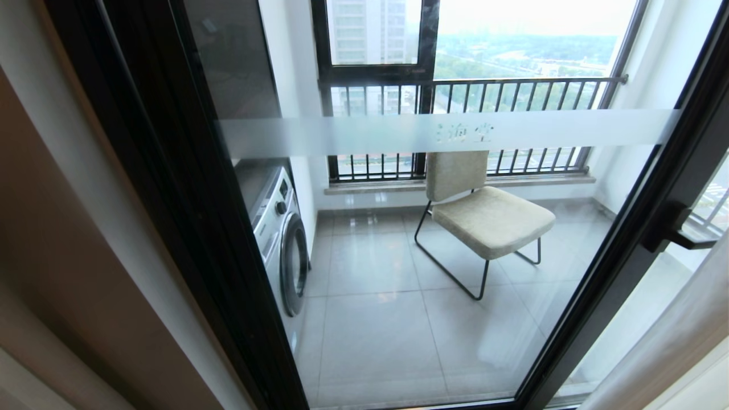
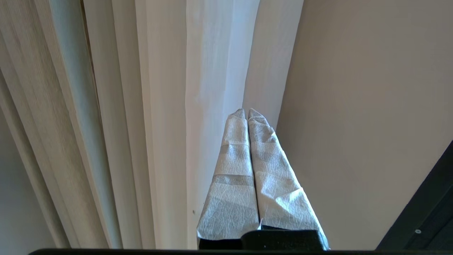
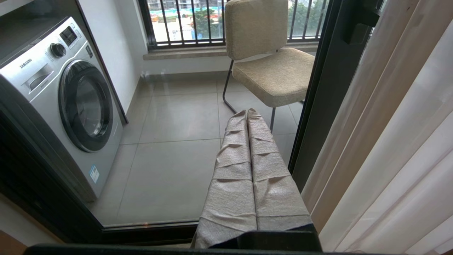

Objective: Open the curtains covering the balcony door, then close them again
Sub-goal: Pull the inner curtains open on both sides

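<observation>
1. Beside the wall, the left gripper was pressed closed, its tips at a white sheer fold of the curtains; whether fabric was pinched could not be told.
2. Facing the balcony door, uncovered, the right gripper was closed and empty.
3. Behind the glass stood a chair and a washing machine.

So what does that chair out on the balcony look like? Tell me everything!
The chair has a thick, squarish seat and a separate back cushion, both covered in nubbly beige fabric. They sit on a thin black metal frame that bends into a loop along the floor instead of four legs. It stands upright on the grey tiles, turned at an angle, with its back toward the barred window. It's behind the glass door, and nothing is on it.
</observation>
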Controlling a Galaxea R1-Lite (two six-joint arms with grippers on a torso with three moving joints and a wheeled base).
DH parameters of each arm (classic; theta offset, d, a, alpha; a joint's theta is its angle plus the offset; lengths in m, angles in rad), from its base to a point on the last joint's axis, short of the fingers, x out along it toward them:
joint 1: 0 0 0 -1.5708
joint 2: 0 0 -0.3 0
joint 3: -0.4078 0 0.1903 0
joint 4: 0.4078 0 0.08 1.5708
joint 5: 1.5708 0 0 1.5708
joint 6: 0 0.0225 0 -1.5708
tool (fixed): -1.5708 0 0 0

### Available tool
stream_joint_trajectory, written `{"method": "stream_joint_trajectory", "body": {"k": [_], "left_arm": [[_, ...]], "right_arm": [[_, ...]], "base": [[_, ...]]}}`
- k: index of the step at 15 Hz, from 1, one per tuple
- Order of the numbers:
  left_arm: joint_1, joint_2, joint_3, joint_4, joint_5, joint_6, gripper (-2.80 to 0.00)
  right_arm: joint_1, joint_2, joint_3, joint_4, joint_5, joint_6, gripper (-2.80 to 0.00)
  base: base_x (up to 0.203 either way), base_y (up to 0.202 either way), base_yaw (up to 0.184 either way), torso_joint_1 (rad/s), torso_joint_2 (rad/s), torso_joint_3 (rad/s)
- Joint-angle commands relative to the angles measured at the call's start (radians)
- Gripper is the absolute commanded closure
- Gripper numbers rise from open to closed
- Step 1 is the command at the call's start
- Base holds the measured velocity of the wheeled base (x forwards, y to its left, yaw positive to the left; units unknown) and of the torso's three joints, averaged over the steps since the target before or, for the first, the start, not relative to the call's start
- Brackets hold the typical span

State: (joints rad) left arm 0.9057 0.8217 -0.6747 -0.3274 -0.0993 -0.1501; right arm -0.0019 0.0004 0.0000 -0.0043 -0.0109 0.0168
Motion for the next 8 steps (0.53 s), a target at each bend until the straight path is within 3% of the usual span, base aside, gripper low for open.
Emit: {"method": "stream_joint_trajectory", "body": {"k": [1,3,6,8], "left_arm": [[-0.001,-0.003,0.017,-0.002,0.000,-0.008,0.00],[-0.002,-0.001,0.028,-0.002,-0.002,-0.012,0.00],[-0.011,-0.025,0.071,-0.001,-0.090,-0.020,0.00],[-0.070,-0.044,0.107,-0.006,-0.120,-0.021,0.00]], "right_arm": [[0.000,0.000,0.000,0.000,0.000,0.000,0.00],[0.000,0.000,0.000,0.000,0.000,0.000,0.00],[0.000,0.000,0.000,0.000,0.000,0.000,0.00],[0.000,0.000,0.000,0.000,0.000,0.000,0.00]], "base": [[0.000,0.000,0.000,0.000,0.00,0.000],[0.000,0.000,0.000,0.000,0.00,0.000],[0.000,0.000,0.000,0.000,0.00,0.000],[0.000,0.000,0.000,0.000,0.00,0.000]]}}
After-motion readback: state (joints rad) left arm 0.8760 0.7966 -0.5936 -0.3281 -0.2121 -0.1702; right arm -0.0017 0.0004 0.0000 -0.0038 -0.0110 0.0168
